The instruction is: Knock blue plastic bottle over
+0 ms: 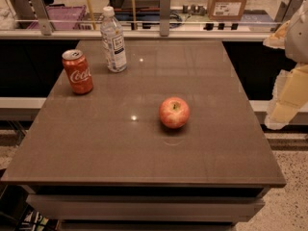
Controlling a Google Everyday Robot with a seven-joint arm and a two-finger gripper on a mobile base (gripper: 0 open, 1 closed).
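The blue plastic bottle [113, 40] stands upright near the table's far left, clear with a white cap and a white label. My gripper [285, 102] hangs at the right edge of the view, beyond the table's right side, far from the bottle. It shows as pale yellow and white shapes, and nothing is seen in it.
A red Coca-Cola can [77, 71] stands upright left of and nearer than the bottle. A red apple [174, 112] lies near the middle of the brown table [144, 162]. A railing [163, 8] and a cardboard box [227, 3] lie behind the table's far edge.
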